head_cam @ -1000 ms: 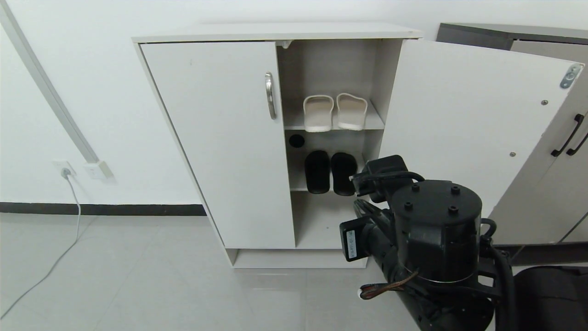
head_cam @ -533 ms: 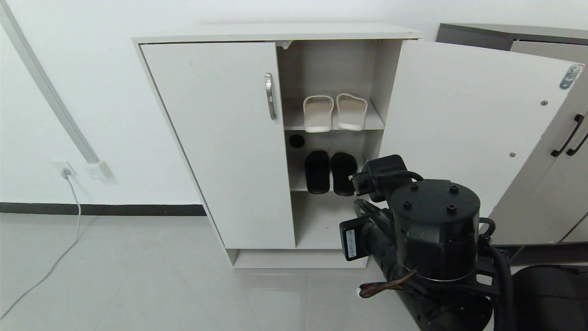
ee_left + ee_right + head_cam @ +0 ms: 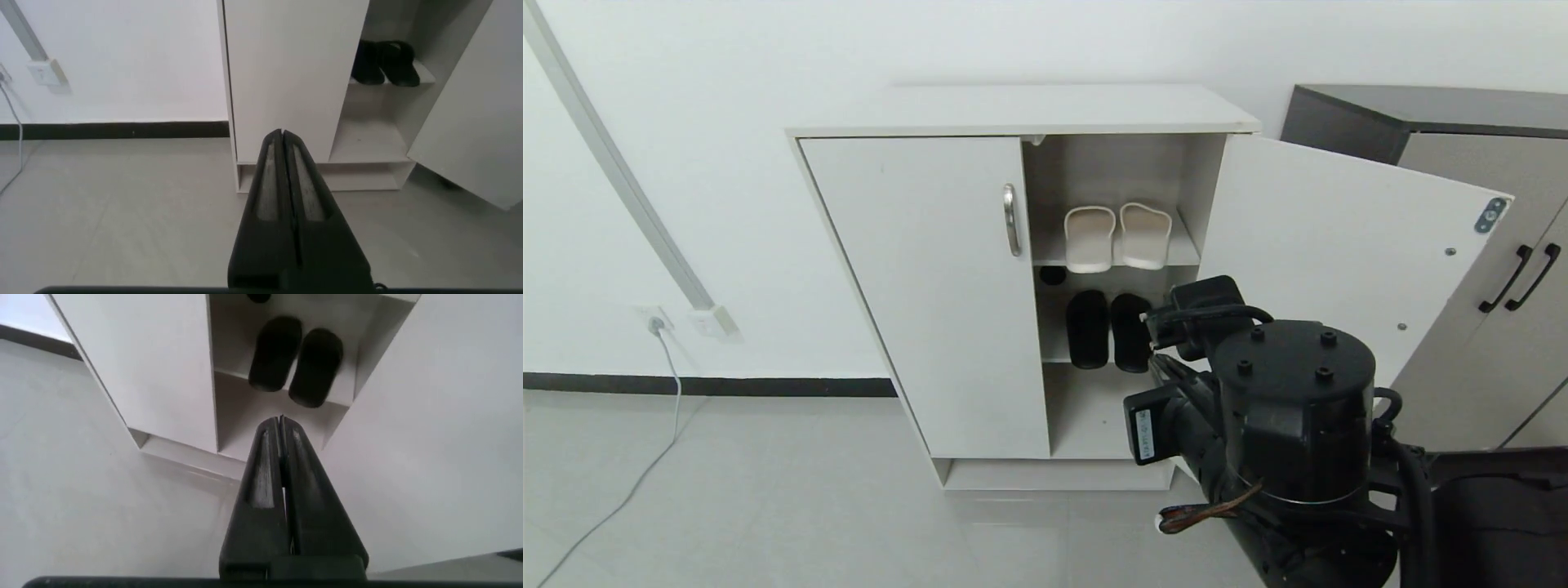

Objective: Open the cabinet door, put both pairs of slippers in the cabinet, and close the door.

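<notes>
Cam backed off; black slippers [image 3: 1088, 329] prob. front-to-back.

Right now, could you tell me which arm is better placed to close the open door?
Probably the right: the right gripper, shut, sits beside the open door, while the left gripper points at the closed door from farther back.

Left tool [image 3: 282, 137] and right tool [image 3: 282, 422], both empty and fully closed.
</notes>
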Tool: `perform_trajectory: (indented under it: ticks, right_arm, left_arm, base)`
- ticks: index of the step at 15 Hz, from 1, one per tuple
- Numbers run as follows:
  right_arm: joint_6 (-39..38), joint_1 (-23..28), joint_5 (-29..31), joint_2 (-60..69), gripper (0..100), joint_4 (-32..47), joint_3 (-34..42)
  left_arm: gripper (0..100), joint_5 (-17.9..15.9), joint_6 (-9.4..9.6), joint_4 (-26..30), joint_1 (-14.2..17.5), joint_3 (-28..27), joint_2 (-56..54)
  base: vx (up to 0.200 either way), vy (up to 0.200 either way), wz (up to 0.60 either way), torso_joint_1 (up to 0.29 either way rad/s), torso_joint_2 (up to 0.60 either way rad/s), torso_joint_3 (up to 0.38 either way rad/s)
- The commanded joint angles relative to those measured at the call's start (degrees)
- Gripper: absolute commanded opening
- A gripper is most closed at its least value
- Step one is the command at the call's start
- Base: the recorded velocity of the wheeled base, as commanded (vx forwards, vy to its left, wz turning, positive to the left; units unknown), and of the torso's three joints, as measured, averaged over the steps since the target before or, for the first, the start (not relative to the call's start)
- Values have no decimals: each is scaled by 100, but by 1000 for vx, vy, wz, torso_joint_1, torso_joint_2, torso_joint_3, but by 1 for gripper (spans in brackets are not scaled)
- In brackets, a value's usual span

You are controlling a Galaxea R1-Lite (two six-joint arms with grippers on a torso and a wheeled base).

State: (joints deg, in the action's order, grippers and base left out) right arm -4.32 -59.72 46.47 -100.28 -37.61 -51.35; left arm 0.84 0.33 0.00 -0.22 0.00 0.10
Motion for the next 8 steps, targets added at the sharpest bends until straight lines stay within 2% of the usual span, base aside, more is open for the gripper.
perform_trajectory:
  ticks: [1, 8]
  right_arm:
    - [1, -4, 2, -27, 0, -1, 2]
    - [1, 4, 2, -35, 0, -1, -7]
  left_arm:
    - [0, 4, 2, 0, 4, 0, -1]
    - [0, -5, 2, 9, 4, 0, -1]
  base:
    - [0, 0, 0, 105, -461, -354]
    - [0, 0, 0, 148, -468, -331]
